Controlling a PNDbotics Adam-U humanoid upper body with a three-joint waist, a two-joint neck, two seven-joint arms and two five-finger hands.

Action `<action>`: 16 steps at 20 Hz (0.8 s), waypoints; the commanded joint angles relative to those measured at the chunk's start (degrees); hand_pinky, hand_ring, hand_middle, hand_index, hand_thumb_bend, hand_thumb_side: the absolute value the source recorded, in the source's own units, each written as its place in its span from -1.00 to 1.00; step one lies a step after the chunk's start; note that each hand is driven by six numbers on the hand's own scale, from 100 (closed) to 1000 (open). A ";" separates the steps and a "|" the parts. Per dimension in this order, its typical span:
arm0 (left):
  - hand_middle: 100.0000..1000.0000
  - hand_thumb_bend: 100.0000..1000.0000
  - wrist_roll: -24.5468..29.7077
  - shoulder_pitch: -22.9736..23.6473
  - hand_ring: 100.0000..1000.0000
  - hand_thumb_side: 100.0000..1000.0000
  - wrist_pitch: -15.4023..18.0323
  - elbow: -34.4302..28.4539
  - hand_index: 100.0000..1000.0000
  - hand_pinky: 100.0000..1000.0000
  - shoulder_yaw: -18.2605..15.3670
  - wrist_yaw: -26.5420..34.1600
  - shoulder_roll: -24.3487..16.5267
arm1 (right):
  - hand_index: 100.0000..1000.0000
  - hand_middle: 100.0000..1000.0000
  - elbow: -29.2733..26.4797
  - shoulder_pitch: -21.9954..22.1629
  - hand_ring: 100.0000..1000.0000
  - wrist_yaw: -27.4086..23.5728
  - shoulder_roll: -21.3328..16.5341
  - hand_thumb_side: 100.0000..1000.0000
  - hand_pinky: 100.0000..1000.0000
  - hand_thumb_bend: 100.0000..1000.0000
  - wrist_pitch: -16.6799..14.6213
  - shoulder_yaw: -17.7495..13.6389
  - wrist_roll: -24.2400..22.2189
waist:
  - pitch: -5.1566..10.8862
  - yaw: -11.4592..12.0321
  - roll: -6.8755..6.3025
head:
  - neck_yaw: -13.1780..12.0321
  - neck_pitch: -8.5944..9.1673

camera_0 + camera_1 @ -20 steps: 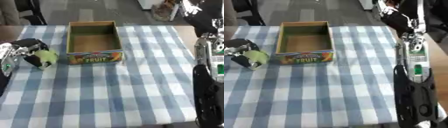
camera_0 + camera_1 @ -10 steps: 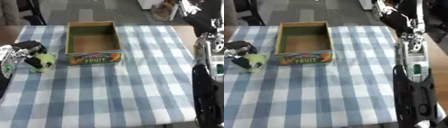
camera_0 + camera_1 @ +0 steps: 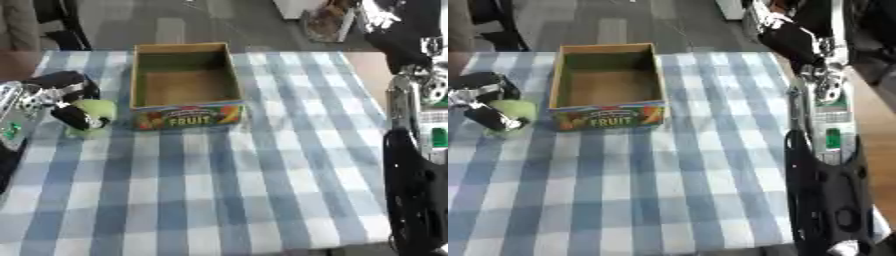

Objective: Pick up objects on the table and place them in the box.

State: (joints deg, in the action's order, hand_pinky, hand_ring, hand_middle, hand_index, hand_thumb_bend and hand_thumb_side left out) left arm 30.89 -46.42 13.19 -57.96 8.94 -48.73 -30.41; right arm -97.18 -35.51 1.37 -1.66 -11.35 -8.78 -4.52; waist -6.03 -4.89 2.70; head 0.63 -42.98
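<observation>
A pale green, rounded object [image 3: 92,114] sits at the left side of the desk [image 3: 262,180], in the grasp of the left hand [image 3: 66,102]. The hand's black fingers [image 3: 80,117] curl round the near and left sides of the green thing, so the hand is clamped on it; whether it rests on the cloth or is lifted just clear cannot be told. Its shape is blurred and close to round, so no long axis or pointing direction can be made out.

Just to the right of the hand stands the cardboard box [image 3: 185,80], open at the top and empty inside, with a printed front wall reading "FRUIT" facing the robot. Its long axis runs left to right, and its left wall is near the green object but apart from it.

The desk wears a blue-and-white checked cloth. Nearer than the hand and the box, and to the right of them, the cloth lies bare over a wide stretch up to the near edge.

The right arm [image 3: 824,165] runs along the right edge of the desk, well apart from the box. The right hand [image 3: 798,40] shows at the upper right, beyond the desk's far corner; its fingers are too blurred to judge.
</observation>
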 commanded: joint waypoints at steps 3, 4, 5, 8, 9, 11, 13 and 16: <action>-0.94 -1.00 0.78 -2.95 -0.99 -0.67 -0.31 -6.51 -0.39 -0.62 0.39 5.73 -2.76 | 0.35 -0.01 -0.69 -0.83 0.12 0.06 -0.32 -1.00 0.03 -0.30 0.06 -0.13 0.18 | 1.09 -0.15 -0.35 | 0.09 0.74; -0.94 -1.00 0.73 -3.37 -0.99 -0.67 -0.46 -7.30 -0.39 -0.62 0.54 6.59 -2.78 | 0.35 -0.01 -0.70 -0.81 0.12 0.06 -0.28 -1.00 0.03 -0.30 0.06 -0.10 0.16 | 1.12 -0.16 -0.36 | 0.05 0.76; -0.93 -1.00 0.60 -3.89 -0.98 -0.68 -0.64 -7.96 -0.38 -0.62 0.67 7.31 -2.65 | 0.35 -0.01 -0.69 -0.78 0.12 0.06 -0.23 -1.00 0.03 -0.30 0.08 -0.04 0.12 | 1.18 -0.20 -0.35 | -0.04 0.77; -0.90 -1.00 -0.57 -5.48 -0.96 -0.68 -1.10 -8.84 -0.36 -0.61 1.12 8.51 -1.70 | 0.35 -0.01 -0.68 -0.69 0.12 0.03 0.00 -1.00 0.03 -0.30 0.06 0.13 -0.04 | 1.36 -0.38 -0.32 | -0.38 0.85; -0.90 -1.00 -1.14 -5.84 -0.96 -0.67 -1.20 -8.88 -0.35 -0.61 1.29 8.61 -1.33 | 0.35 -0.01 -0.68 -0.67 0.12 0.01 0.07 -1.00 0.03 -0.30 0.06 0.17 -0.07 | 1.40 -0.47 -0.31 | -0.47 0.89; -0.90 -1.00 -2.87 -6.42 -0.96 -0.68 -1.44 -8.59 -0.34 -0.61 1.61 8.46 -0.26 | 0.35 -0.01 -0.67 -0.59 0.12 -0.03 0.20 -1.00 0.03 -0.30 0.07 0.30 -0.18 | 1.46 -0.74 -0.33 | -0.68 1.02; -0.91 -1.00 -4.91 -6.76 -0.98 -0.68 -1.62 -7.92 -0.35 -0.63 1.91 7.88 0.72 | 0.35 -0.01 -0.67 -0.54 0.12 -0.02 0.31 -1.00 0.03 -0.30 0.09 0.39 -0.28 | 1.47 -1.03 -0.39 | -0.81 1.12; -0.91 -1.00 -9.93 -7.04 -0.99 -0.68 -2.16 -6.45 -0.36 -0.64 2.19 6.28 2.47 | 0.35 -0.01 -0.70 -0.52 0.12 -0.15 0.50 -1.00 0.03 -0.30 0.09 0.64 -0.52 | 1.33 -1.67 -0.55 | -1.01 1.35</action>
State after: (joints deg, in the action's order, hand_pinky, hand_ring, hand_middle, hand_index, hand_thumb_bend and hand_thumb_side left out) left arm 22.87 -51.72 11.22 -64.28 11.15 -41.94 -27.77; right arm -97.18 -35.27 1.37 -0.95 -11.24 -8.37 -4.84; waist -5.56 -6.55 2.37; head -0.19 -42.19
